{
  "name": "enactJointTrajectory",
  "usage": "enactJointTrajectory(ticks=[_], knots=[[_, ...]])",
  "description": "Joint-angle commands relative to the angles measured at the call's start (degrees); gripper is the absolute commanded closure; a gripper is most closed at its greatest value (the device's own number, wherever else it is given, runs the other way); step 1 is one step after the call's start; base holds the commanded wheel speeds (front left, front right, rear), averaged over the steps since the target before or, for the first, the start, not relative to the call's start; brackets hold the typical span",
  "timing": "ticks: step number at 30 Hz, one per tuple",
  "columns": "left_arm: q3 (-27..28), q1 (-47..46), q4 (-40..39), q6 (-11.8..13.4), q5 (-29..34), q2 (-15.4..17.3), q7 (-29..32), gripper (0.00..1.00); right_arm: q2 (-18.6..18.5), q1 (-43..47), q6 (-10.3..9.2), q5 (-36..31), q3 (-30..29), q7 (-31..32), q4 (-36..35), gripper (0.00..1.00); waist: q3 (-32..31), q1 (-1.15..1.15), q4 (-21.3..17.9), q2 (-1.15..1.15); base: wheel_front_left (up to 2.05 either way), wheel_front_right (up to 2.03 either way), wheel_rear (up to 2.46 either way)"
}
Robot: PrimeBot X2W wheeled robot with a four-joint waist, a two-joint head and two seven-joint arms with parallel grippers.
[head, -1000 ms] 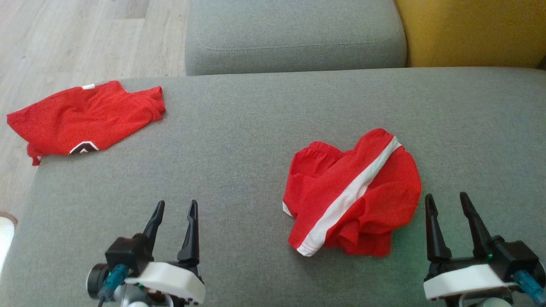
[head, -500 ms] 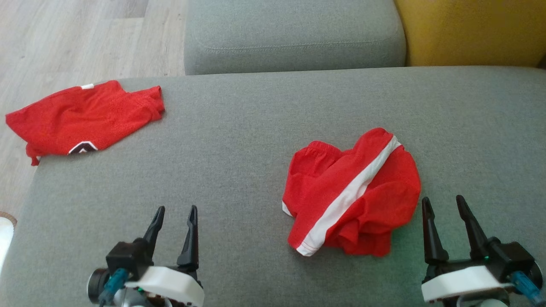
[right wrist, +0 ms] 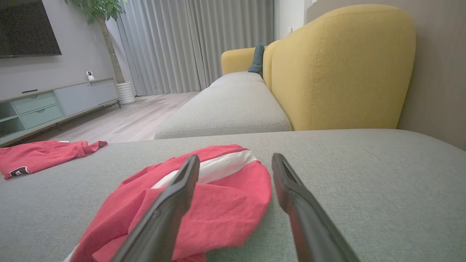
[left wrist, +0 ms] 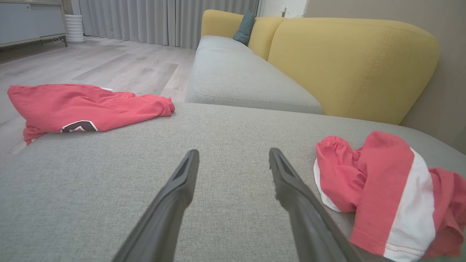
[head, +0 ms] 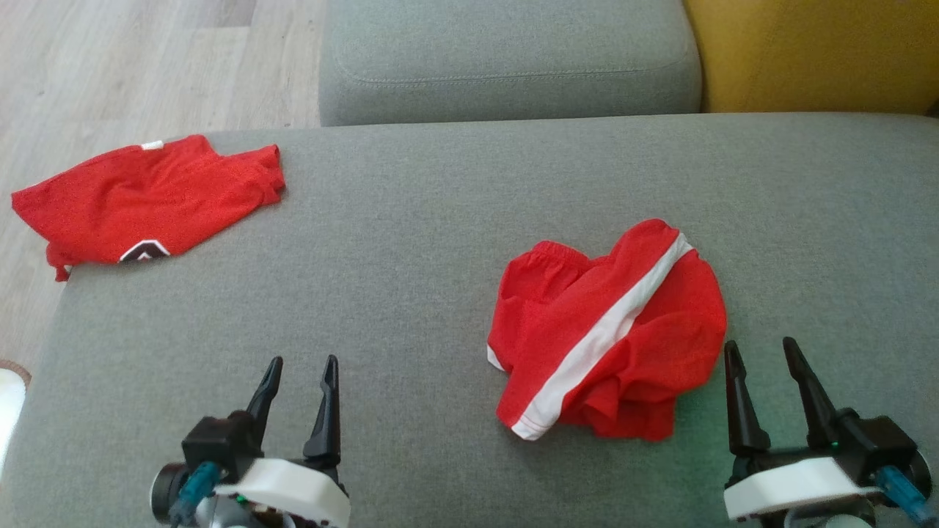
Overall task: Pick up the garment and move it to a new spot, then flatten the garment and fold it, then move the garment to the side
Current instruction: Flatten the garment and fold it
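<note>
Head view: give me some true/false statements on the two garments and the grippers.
1. The striped red shorts lie crumpled on the grey cushion, nearer the right gripper. True.
2. The left gripper is shut on the shorts. False: its fingers stand apart over bare cushion and hold nothing.
3. A red shirt lies at the cushion's far left corner. True.
4. The shirt and the shorts touch. False: a stretch of bare cushion lies between them.
5. The right gripper is open and holds nothing. True.
</note>
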Motion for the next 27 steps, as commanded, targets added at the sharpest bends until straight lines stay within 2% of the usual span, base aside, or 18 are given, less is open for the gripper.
enactJointTrajectory(ticks=[1, 6, 11, 20, 25, 27], knots=[[2.1, -1.9, -1.6, -0.2, 0.9, -0.1, -0.7, 0.0, -0.3, -2.1, -0.04, 0.3, 1.5, -0.3, -1.5, 0.0, 0.1, 0.0, 0.1, 0.0, 0.0, 0.0, 0.0], [2.1, -2.4, -1.5, -0.7, 1.5, -0.6, -0.7, 0.0, -0.3, -4.8, -0.04, -0.9, 0.6, -0.3, 0.1, 0.0, 0.8, 0.0, 0.9, 0.0, 0.0, 0.0, 0.0], [1.6, -2.7, -1.6, -1.2, 2.1, -1.1, -0.7, 0.0, -0.3, -11.2, -0.04, -1.4, -1.2, 0.7, 4.3, 0.0, 2.3, 0.0, 2.1, 0.0, 0.0, 0.0, 0.0], [0.3, -5.3, -1.2, -2.3, 2.6, -2.0, -0.7, 0.0, -0.3, -27.8, -0.04, -3.1, -1.8, 16.7, 18.8, 0.0, 7.2, 0.0, 6.0, 0.0, 0.0, 0.0, 0.0], [-0.3, -6.2, -0.8, -2.4, 2.5, -2.4, -0.7, 0.0, -0.3, -32.6, -0.04, -4.6, -4.2, 25.7, 26.2, 0.0, 8.7, 0.0, 8.3, 0.0, 0.0, 0.0, 0.0], [-0.3, -6.3, -0.8, -2.4, 2.5, -2.4, -0.7, 0.0, -0.3, -33.1, -0.04, -4.7, -4.7, 26.8, 27.1, 0.0, 8.9, 0.0, 8.7, 0.0, 0.0, 0.0, 0.0]])
